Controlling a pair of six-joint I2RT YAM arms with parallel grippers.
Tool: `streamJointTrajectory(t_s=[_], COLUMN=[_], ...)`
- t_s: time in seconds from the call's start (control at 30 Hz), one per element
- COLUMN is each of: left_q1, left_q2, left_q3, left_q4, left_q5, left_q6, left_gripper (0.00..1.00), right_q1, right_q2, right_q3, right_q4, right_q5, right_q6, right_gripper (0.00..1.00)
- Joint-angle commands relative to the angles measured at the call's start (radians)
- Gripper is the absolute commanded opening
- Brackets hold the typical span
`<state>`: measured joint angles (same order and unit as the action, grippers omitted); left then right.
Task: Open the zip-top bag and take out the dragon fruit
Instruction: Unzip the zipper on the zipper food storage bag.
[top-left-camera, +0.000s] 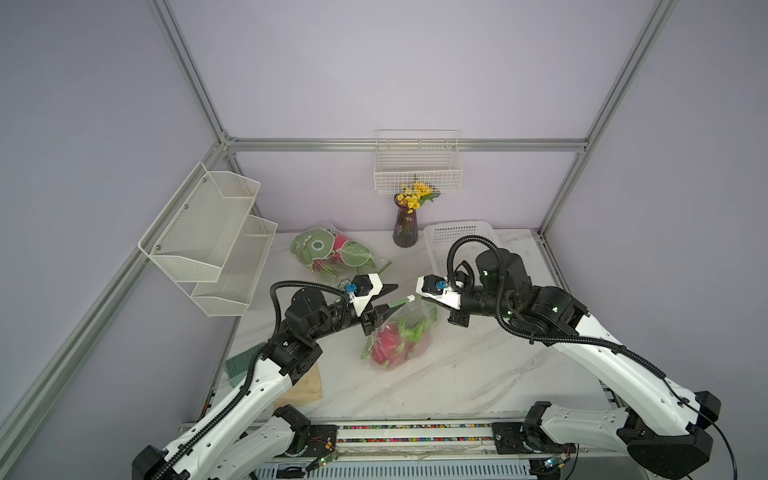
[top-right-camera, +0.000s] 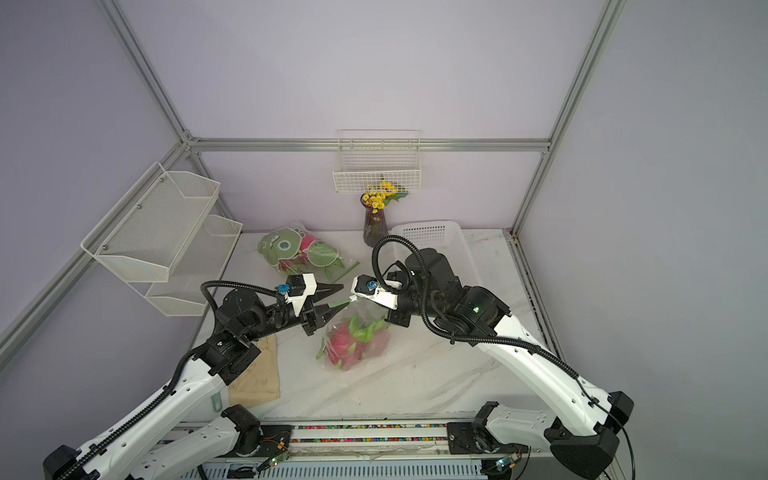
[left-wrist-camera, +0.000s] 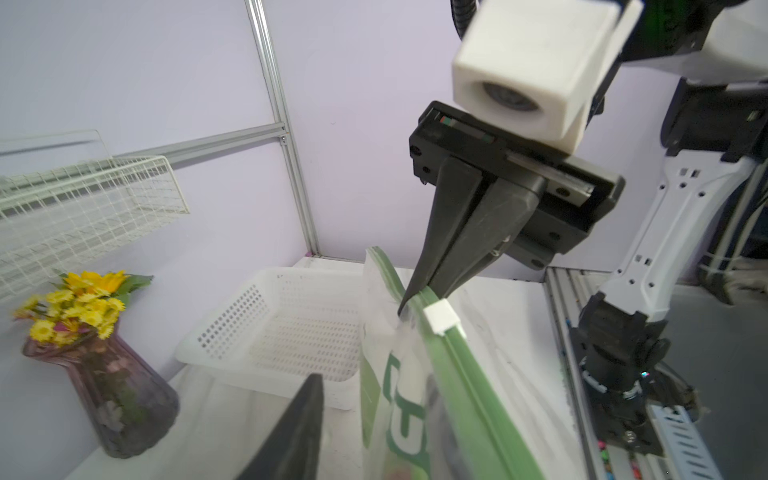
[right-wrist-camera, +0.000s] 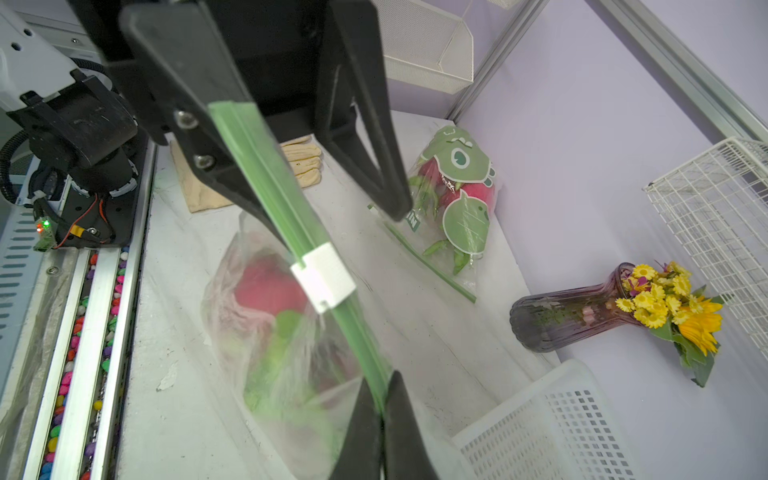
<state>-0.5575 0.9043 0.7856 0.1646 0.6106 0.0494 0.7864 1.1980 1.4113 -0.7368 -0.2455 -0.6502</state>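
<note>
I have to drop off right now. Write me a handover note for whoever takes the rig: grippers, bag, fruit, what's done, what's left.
Right gripper: shut on the green zip strip of the clear bag, near the white slider.
Left gripper: jaws apart at the strip's other end. The strip lies against one finger, not clamped.
Clear bag: top held up between the arms, bottom hanging clear of the table, dragon fruit inside.
Printed bag, also with fruit, lies at the back with no gripper on it.
Done: top of the bag lifted by its strip.
Left: clamp the free end, run the slider, take the fruit out. Whether the zip is open at all, I cannot tell.
</note>
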Motion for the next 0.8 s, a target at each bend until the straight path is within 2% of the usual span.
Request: streamJointTrajectory(t_s=[0.0,0.07,0.1,0.13,0.27,0.6,0.77], left_q1=[0.0,-0.001,-0.001,-0.001,-0.001,0.001,0.005], left_q2=[0.017,0.028,0.03,0.032,0.049,0.099,0.107], left_q3=[0.082,0.112,0.123,0.131,0.188,0.294,0.297], left_q4=[-0.012,-0.067,-0.088,-0.101,-0.172,-0.35,-0.359], left_q5=[0.068,0.068,0.07,0.07,0.097,0.111,0.117], left_q6=[-0.013,-0.005,-0.003,-0.002,-0.02,-0.025,-0.028], left_gripper=[0.12,0.0,0.0,0.0,0.0,0.0,0.0], right_q1=[0.002,0.003,0.003,0.003,0.003,0.002,0.004], right_q2=[-0.011,-0.03,-0.048,-0.066,-0.145,-0.084,-0.078], right_q3=[0.001,-0.027,-0.054,-0.083,-0.219,-0.213,-0.221], right_q4=[0.018,0.063,0.103,0.15,0.373,0.493,0.523], right_q5=[-0.049,-0.044,-0.044,-0.04,-0.067,-0.094,-0.112], right_q6=[0.017,0.016,0.012,0.005,-0.041,-0.055,-0.06], right_gripper=[0.0,0.0,0.02,0.15,0.32,0.33,0.31])
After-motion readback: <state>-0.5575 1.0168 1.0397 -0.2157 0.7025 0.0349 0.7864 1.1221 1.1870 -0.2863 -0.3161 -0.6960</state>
